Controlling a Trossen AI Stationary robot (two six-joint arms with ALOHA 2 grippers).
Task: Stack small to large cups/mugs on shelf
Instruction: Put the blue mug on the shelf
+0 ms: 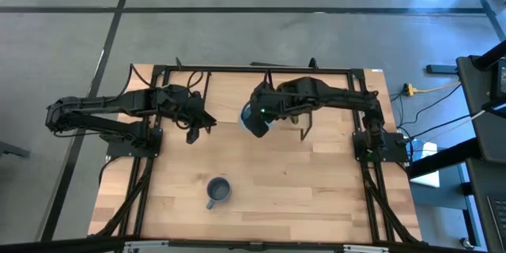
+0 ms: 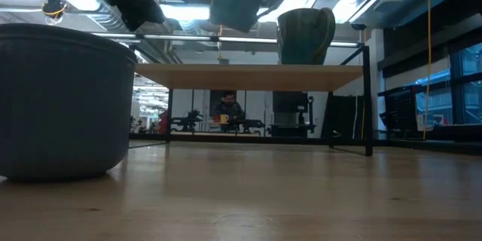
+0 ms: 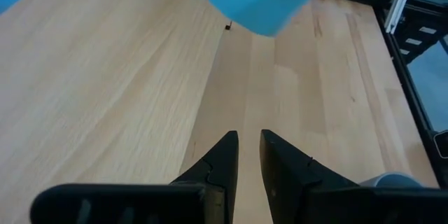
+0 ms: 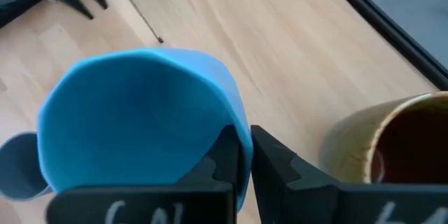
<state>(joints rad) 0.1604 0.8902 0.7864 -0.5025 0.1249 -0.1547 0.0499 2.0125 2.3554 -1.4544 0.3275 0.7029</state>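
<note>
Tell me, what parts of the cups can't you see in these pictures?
- Brown mug: in the high view the right arm covers it; the right wrist view's edge cuts it.
- Sky-blue mug: held by the right gripper; handle shows nowhere; the low view's top edge cuts it off.
- Grey-blue mug: low view is too close, handle and left side cut off.
- Shelf: top surface hidden in the low view, seen from below.
</note>
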